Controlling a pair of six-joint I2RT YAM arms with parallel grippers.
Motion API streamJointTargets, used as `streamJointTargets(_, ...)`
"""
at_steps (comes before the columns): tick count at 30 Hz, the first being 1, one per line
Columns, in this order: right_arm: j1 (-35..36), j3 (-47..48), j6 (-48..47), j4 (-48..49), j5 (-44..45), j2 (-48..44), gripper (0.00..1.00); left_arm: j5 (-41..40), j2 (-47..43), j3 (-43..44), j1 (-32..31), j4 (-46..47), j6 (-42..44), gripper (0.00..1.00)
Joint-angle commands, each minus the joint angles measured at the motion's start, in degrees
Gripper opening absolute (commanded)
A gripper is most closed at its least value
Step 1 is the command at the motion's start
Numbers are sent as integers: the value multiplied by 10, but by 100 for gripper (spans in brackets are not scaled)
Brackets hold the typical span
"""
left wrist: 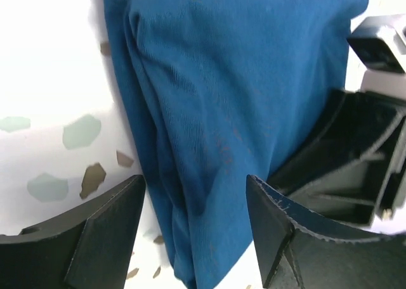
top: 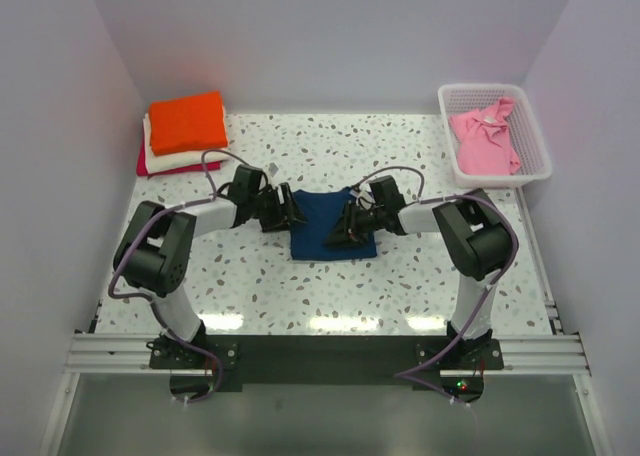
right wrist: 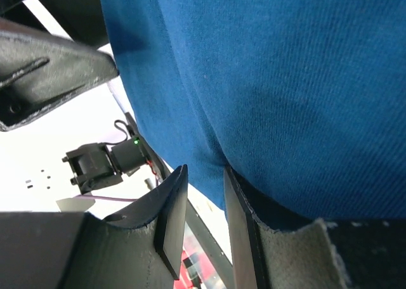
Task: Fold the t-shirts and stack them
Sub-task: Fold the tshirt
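The navy blue t-shirt lies folded in the middle of the table. My left gripper is at its left edge. In the left wrist view the gripper is open, with the shirt's folded edge lying between the two fingers. My right gripper is over the shirt's lower middle. In the right wrist view the gripper stands narrowly apart, with the navy cloth visible between the tips. The folded orange, cream and magenta tees are stacked at the back left. The pink t-shirt lies crumpled in the basket.
The white lattice basket stands at the back right. White walls close in the left, back and right sides of the speckled table. A metal rail runs along the near edge by the arm bases.
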Motion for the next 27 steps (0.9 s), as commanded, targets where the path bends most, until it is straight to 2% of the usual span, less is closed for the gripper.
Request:
streamJointTargets(1,-4,7,-21,-37,32,-27,34,-152,57,-23,-7,-73,16,71)
streamJointTargets(10,-5,53,-25,-86,28,-81,35,-165,98,0,-44,-78,-5,63)
streamJointTargets(13,-5,71,-25,-106,30,-102,35,-163,99,10,-56,-79,-14,55)
streamJointTargets(15,-5,85,-28,-125,31,-112,35,-168,94,25,-62,-94,-12,38)
streamJointTargets(16,-5,89,-33,-141,37,-123,35,-176,92,31,-64,-100,-10,24)
streamJointTargets(19,-6,107,-51,-189,69,-152,35,-212,79,64,-64,-138,7,0)
streamJointTargets(27,-6,133,-102,-309,184,-236,35,-384,96,219,-63,-293,94,0)
